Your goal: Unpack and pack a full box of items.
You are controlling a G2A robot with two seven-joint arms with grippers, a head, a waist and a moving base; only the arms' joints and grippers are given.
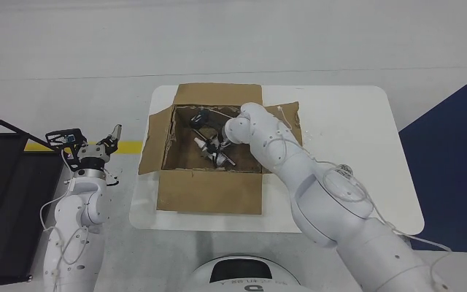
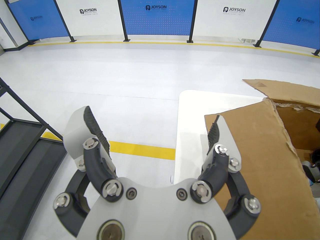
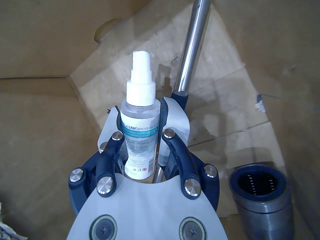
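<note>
As right end effector (image 3: 141,106) grips one bottle (image 3: 140,123), one rod (image 3: 192,48) nearby.

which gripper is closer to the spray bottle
Right. The right gripper is shut on the spray bottle inside the box; the left gripper is open outside it, beside the table.

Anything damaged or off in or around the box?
The cardboard box has ragged, torn flap edges at its opening. No spill seen; the spray bottle in the right hand looks intact.
</note>
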